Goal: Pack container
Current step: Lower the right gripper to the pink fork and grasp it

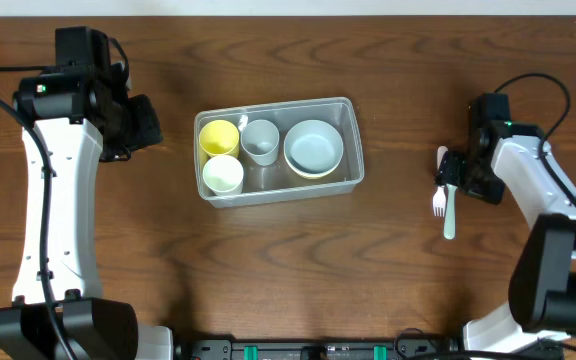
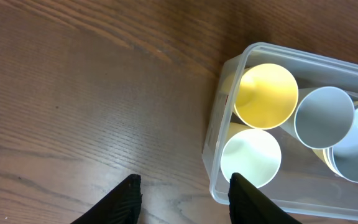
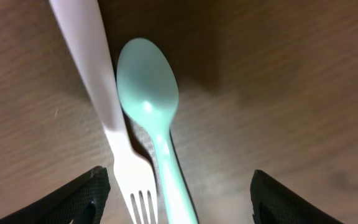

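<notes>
Task item: the container [image 1: 356,150] stands at mid-table between the two arms, upright and lidless.
Contents: a yellow cup [image 1: 218,136], a pale cup [image 1: 222,174] and a grey cup [image 1: 260,140] occupy its left half. A light blue bowl [image 1: 313,146] fills the right half, apparently nested in a yellowish one, though only a sliver of rim shows.
Outstanding items: a white fork [image 3: 114,143] and a mint spoon [image 3: 148,87] lie side by side on the table, well apart from the container on its right. They lie close enough that they may touch, but the close view does not settle it.
Right gripper [image 3: 185,196]: poised directly over the cutlery, fingers spread wide to either side of both handles, gripping nothing.
Left gripper [image 2: 185,202]: just beside the container's left end, fingers parted, nothing between them, idle.
Step in hand: judged to be the pick-up of the cutlery, with cups and bowls already packed.
Next move requires: lowering the right gripper until its fingers flank a handle, then closing squarely. The handles are thin and flat on the wood, so a shallow approach could slip off or push them.
Risk: catching both utensils unevenly, so that one drops in transit.
</notes>
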### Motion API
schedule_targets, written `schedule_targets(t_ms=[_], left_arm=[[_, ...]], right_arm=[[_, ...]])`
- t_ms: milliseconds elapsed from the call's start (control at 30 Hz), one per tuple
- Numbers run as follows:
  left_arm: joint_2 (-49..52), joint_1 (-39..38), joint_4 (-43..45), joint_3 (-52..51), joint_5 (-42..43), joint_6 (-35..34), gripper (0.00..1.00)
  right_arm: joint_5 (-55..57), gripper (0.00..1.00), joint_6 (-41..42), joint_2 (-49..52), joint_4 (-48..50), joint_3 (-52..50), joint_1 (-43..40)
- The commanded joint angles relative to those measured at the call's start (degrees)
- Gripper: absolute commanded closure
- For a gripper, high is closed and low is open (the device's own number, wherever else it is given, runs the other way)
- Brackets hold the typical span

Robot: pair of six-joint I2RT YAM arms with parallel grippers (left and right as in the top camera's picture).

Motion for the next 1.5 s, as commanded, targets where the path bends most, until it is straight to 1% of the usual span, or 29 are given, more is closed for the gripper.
schedule_targets(t_ms=[0,233,600,733,1067,1167,1367,1467], left_arm=[[0.3,0.0,-0.3,-0.2,0.2,-0.1,0.53],[0.3,0.0,-0.3,-0.2,0.1,-0.1,0.53],[0.3,0.0,-0.8,-0.2,0.2,-0.1,0.53],[0.3,0.0,-0.8,-0.2,0.1,-0.1,0.53],[0.3,0.0,-0.7,-0.2,0.1,-0.1,0.53],[0.3,0.0,-0.7,-0.2,0.1,-0.1,0.53],[0.3,0.0,-0.7,-0.2,0.1,-0.1,0.53],[0.3,0.0,-0.7,-0.2,0.2,-0.1,0.53]], right_arm=[[0.1,0.25,-1.0,2.8,1.7,-0.8,-0.4],[0.1,0.25,-1.2,6.3,3.7,-0.8,-0.7],[0.0,0.25,-1.2,6.4,4.7,-0.8,-2.5],[-1.2,0.25,-3.3,6.4,5.0,-0.8,-2.5],[-1.6,0.2,-4.4,5.6,7.4,-0.2,-2.4],[-1.7,0.2,-6.3,4.2,7.8,1.8,-2.3],[-9.0,0.2,-15.9,2.9,7.9,6.1,-0.8],[-9.8,0.19,-17.0,3.0,8.3,6.0,0.8]])
